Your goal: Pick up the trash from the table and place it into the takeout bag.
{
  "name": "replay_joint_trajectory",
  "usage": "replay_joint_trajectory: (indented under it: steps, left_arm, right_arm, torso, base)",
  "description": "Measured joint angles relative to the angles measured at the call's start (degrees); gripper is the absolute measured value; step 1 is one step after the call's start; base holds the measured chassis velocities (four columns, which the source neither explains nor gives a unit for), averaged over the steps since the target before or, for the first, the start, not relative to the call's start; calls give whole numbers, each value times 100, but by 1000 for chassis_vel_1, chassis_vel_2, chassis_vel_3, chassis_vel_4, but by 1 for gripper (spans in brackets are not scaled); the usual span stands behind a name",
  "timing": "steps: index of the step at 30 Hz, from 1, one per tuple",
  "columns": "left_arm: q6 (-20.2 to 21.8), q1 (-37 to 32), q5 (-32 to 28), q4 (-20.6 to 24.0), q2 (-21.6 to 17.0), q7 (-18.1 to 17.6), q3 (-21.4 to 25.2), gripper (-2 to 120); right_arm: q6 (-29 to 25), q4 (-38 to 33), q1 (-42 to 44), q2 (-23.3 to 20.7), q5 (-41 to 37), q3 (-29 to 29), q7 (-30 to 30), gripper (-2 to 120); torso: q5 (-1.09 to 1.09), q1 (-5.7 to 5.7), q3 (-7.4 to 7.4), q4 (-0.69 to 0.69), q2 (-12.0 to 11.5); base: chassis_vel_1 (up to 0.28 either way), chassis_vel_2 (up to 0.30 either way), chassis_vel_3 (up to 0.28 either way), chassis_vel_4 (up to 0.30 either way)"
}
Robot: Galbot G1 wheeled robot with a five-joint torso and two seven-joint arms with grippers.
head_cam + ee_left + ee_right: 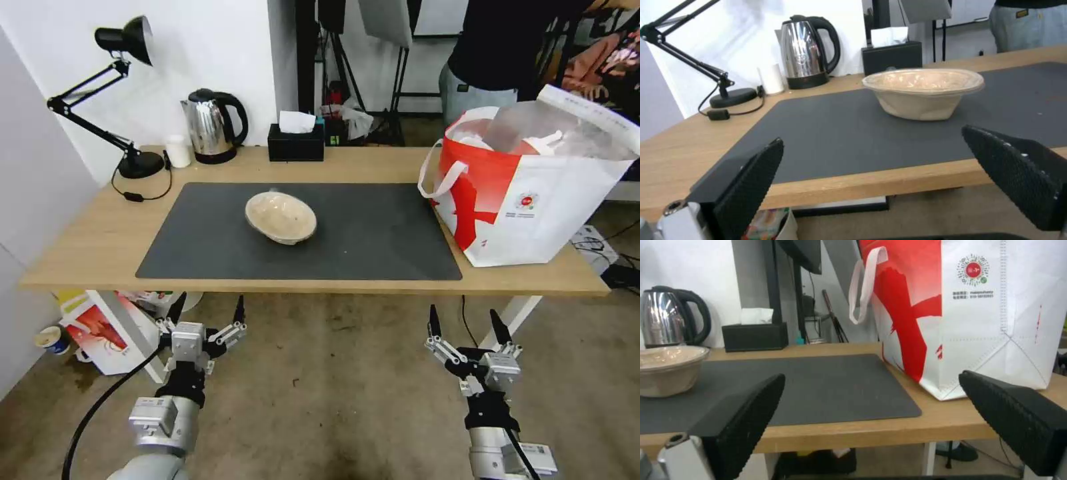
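The beige paper bowl (281, 217) sits upright near the middle of the dark grey mat (373, 233) on the desk (87, 247), beyond and between both sets of fingers, nearer the left ones. The takeout bag (527, 193) stands at the desk's right end, past the right fingers, its mouth open and foil lining showing. Both arms hang low before the desk's front edge, wrists pointing about level and forward. The left gripper (207, 313) has its fingers (751, 186) spread wide, holding nothing; the right gripper (465, 320) likewise has wide, empty fingers (742, 420). Behind the bowl stand a kettle (212, 127), a black tissue box (296, 142), a small white cup (178, 151) and a desk lamp (127, 100).
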State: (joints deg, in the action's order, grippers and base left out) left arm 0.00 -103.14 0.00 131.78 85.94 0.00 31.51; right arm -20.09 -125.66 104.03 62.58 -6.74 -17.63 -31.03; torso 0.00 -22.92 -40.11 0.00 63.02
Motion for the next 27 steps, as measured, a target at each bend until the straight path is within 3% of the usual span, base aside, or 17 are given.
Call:
replay_joint_trajectory:
  steps: [27]
  left_arm:
    - [0,0,0,0,0,0,0,100]
  right_arm:
    - [0,-2,0,0,0,-1,0,100]
  torso:
    - [0,0,0,0,0]
  base:
    - [0,0,0,0]
